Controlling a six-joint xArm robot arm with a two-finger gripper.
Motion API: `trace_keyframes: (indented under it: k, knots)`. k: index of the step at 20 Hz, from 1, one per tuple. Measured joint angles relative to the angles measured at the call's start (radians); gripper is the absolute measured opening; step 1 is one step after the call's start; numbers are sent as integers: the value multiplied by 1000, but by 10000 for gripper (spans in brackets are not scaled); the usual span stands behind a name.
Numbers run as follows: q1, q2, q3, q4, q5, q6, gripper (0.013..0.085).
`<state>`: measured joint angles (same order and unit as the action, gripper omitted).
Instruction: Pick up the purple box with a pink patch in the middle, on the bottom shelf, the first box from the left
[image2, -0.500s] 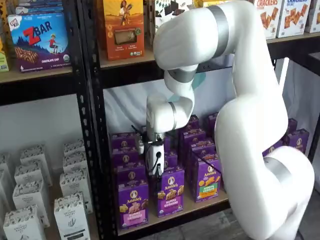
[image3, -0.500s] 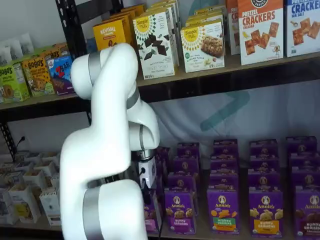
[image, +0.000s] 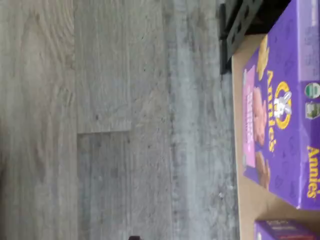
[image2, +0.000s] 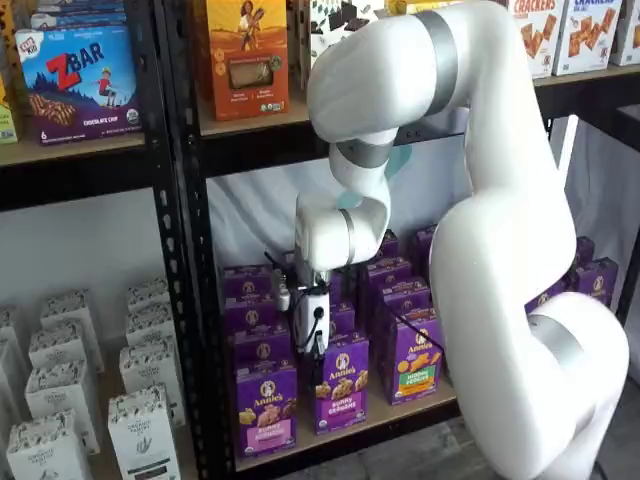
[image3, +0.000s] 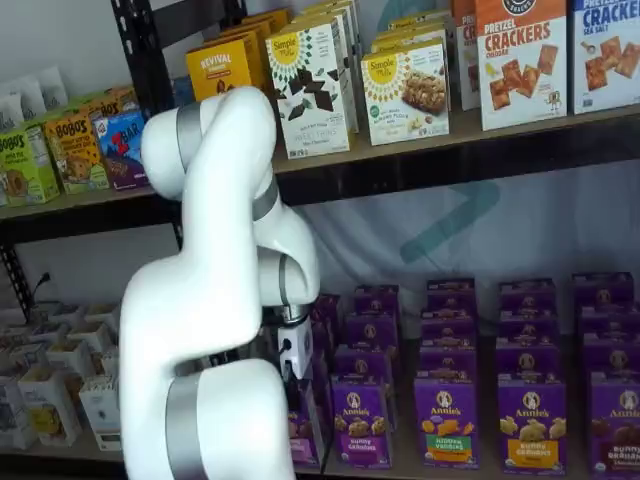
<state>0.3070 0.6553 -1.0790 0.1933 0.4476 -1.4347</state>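
Observation:
The purple box (image2: 267, 406) with a pink band stands at the front left of the bottom shelf (image2: 443, 393), close to the black upright. My gripper (image2: 313, 351) hangs just above and to the right of it, over the row of purple cartons. Its black fingers stand wide apart and hold no box. In a shelf view the gripper (image3: 293, 376) shows beside my white arm, which hides most of the purple box (image3: 304, 428). The wrist view shows the purple box (image: 272, 130) standing upright on the tan board (image: 250, 200) near the shelf's edge.
A purple carton without a pink band (image2: 340, 394) and one with an orange-and-green patch (image2: 417, 366) stand to the right, with more rows behind. A black perforated upright (image2: 187, 300) is on the left, with white cartons (image2: 140, 430) beyond. Grey floor (image: 120, 120) lies below.
My gripper has hardly moved above the front row of purple cartons. The boxes have not moved.

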Motion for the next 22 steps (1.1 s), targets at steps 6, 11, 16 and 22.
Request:
trace_keyframes:
  k: [6, 11, 16, 22]
  knots:
    - [13, 17, -17, 56, -17, -39, 850]
    - [29, 48, -51, 69, -38, -34, 850]
    - [39, 90, -107, 80, -41, -34, 850]
    - [42, 148, -183, 65, -33, -14, 850]
